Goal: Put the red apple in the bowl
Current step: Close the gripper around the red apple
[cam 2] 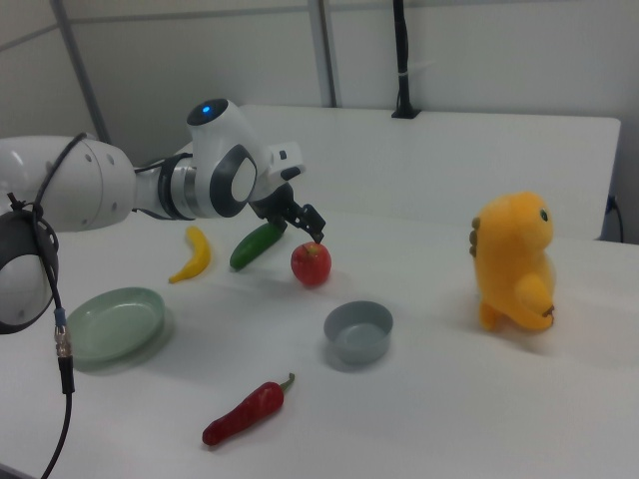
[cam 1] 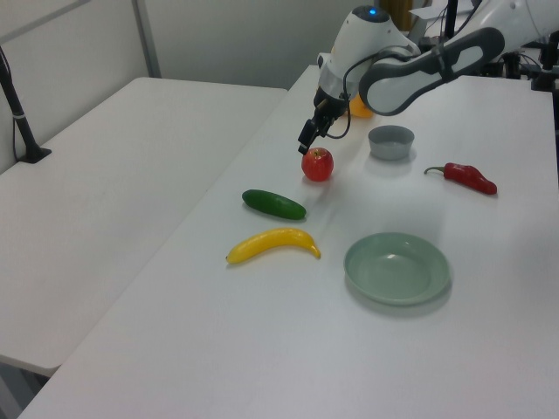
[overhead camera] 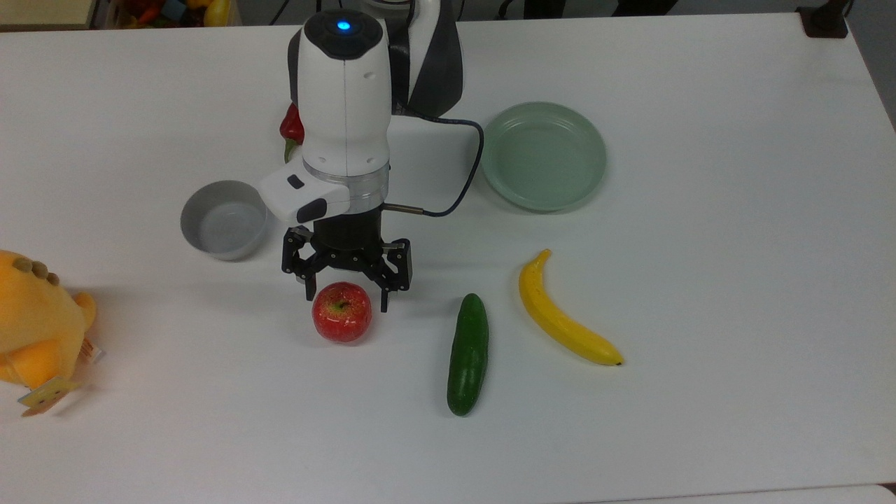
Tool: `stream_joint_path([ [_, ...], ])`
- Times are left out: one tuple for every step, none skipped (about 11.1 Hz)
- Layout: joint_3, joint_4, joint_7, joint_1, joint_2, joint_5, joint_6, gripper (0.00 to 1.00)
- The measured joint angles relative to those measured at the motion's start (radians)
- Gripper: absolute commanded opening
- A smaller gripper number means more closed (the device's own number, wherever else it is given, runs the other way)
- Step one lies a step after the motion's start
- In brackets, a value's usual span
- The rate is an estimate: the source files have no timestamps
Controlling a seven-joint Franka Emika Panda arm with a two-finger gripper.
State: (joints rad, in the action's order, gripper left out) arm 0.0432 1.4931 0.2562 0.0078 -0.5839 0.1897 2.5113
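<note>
Pincer: I see my black two-finger pincer (overhead camera: 346, 297) spread wide, one finger each side of the top of the round shiny red apple (overhead camera: 341, 312), holding nothing.
Apple: it sits on the white bench (overhead camera: 700, 280), just beside the small round grey bowl (overhead camera: 224, 220) but apart from it.
Right view: here I see the whole long dark red chili pepper (cam 2: 247, 412) and the orange plush toy (cam 2: 515, 261).
Top view: my arm covers most of the chili; the long green cucumber (overhead camera: 467, 353) and yellow banana (overhead camera: 563, 312) lie flat.
</note>
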Motion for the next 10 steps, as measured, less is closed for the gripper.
stream_joint_path([
  [0.0, 0.0, 0.017, -0.001, -0.01, 0.025, 0.012, 1.0],
  [0.0, 0.0, 0.029, -0.002, -0.018, 0.047, 0.023, 1.0],
  [0.0, 0.0, 0.04, -0.003, -0.024, 0.059, 0.024, 1.0],
  [0.0, 0.0, 0.047, -0.003, -0.031, 0.068, 0.024, 1.0],
  [0.0, 0.0, 0.052, -0.003, -0.038, 0.084, 0.03, 1.0],
  [0.0, 0.0, 0.058, -0.004, -0.043, 0.096, 0.036, 1.0],
  [0.0, 0.0, 0.061, -0.004, -0.048, 0.11, 0.036, 1.0],
  [0.0, 0.0, 0.064, -0.005, -0.054, 0.139, 0.036, 1.0],
  [0.0, 0.0, 0.066, -0.005, -0.06, 0.171, 0.037, 0.99],
  [0.0, 0.0, 0.067, -0.005, -0.065, 0.189, 0.037, 0.82],
])
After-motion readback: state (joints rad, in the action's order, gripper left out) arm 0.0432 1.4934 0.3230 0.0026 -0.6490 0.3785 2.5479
